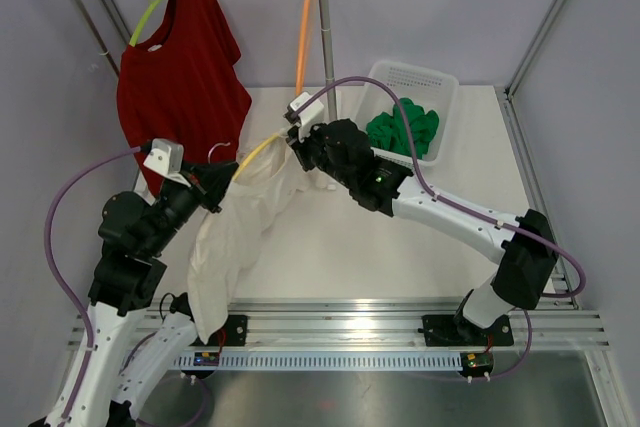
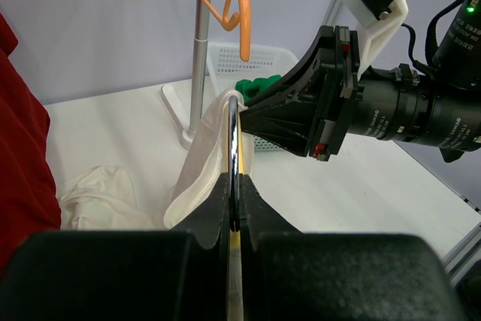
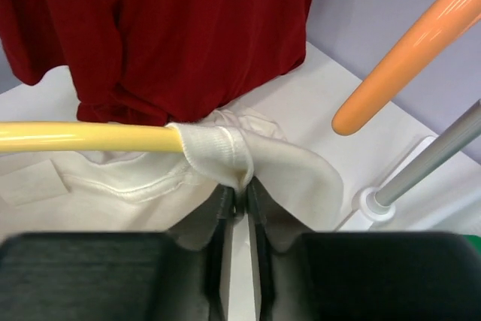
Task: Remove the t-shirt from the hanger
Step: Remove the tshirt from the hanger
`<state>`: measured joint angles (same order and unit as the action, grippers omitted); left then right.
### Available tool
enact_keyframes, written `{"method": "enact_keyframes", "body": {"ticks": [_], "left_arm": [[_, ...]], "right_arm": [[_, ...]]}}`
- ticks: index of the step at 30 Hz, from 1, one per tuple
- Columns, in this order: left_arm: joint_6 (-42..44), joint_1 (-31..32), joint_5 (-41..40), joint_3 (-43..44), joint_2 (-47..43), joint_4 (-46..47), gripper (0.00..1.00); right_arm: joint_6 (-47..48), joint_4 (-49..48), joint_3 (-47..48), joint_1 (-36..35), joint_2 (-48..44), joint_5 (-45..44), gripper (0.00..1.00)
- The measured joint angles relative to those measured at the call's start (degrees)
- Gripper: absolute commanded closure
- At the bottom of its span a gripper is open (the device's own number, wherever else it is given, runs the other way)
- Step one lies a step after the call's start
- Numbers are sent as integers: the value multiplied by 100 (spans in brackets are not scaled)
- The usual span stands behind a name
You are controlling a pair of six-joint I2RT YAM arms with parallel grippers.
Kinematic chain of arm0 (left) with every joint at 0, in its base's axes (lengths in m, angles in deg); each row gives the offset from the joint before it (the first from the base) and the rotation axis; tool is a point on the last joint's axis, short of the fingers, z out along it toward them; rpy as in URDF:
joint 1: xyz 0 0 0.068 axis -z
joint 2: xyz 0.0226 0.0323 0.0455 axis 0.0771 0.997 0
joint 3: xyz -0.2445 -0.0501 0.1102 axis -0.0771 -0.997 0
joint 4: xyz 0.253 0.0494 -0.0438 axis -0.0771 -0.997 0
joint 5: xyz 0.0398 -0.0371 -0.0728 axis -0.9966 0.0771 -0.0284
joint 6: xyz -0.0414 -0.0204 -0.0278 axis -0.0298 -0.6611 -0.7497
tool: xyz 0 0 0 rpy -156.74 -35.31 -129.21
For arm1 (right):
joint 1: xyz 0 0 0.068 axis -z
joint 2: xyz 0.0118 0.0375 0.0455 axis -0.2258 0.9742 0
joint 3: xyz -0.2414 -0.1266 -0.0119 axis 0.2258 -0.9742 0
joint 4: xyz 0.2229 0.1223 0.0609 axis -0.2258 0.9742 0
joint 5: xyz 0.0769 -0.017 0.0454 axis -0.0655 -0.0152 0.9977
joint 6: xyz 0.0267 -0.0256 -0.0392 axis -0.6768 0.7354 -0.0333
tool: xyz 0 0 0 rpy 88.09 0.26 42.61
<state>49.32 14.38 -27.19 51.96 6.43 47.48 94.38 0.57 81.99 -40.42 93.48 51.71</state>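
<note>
A white t-shirt point(image 1: 240, 237) hangs from a yellow hanger point(image 1: 258, 150) held above the table between my two arms. My left gripper point(image 2: 234, 201) is shut on the hanger's metal hook point(image 2: 234, 140), and the shirt point(image 2: 203, 148) drapes off the far side. In the top view my left gripper point(image 1: 222, 179) sits at the hanger's middle, by its hook. My right gripper point(image 3: 240, 193) is shut on the shirt's ribbed collar point(image 3: 218, 148), right where it wraps the end of the yellow hanger arm point(image 3: 83, 137). From above, my right gripper point(image 1: 300, 147) is at the hanger's right end.
A red t-shirt point(image 1: 180, 67) hangs on a green hanger from the rack at the back left. An empty orange hanger point(image 1: 303, 37) hangs beside the rack's upright pole point(image 1: 327, 47). A white basket point(image 1: 440, 97) with green cloth stands at the back right.
</note>
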Motion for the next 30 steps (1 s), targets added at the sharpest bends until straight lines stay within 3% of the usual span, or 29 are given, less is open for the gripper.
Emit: {"method": "enact_keyframes", "body": {"ticks": [2,4,13,30], "left_arm": [[2,0,22,0,-4,2,100],[9,0,76,0,-4,9,100],[24,-17,776,-2,15,221,100],[-7,-15,1113,-2,129,337,100]], "right_arm": [[-31,-2,-2,-2,4,-138,96],[-35,-9,-2,-2,-4,-247,100],[-92,-9,-404,70,-566,-433,100],[-352,-46,-1213,651,-1285,-479,100]]}}
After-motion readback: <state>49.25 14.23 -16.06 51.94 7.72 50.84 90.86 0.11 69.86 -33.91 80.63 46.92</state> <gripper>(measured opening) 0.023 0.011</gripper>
